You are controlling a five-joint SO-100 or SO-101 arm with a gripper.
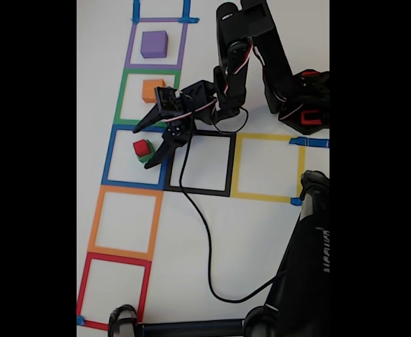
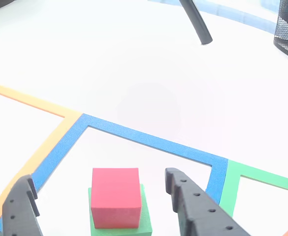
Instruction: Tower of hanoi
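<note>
- In the fixed view, a column of taped squares is running down the left of the white bench (image 1: 261, 232): purple, green, blue, orange, red from top to bottom, with the red square (image 1: 114, 289) lying near the bench's left edge.
- The red cube (image 1: 142, 147) is sitting on the green block (image 1: 145, 157) inside the blue square (image 1: 136, 156); only a sliver of green is showing there.
- A purple cube (image 1: 154, 43) is sitting in the purple square, and an orange cube (image 1: 152, 90), partly covered by the arm, in the green one.
- The gripper (image 1: 146, 146) is hanging over the stack with its fingers (image 2: 195, 206) spread apart, one on each side of the red cube, not touching it.
- The black square (image 1: 199, 163) and yellow square (image 1: 267, 167) to the right are lying bare.
- In the other view, both fingers are running off the bottom edge.
</note>
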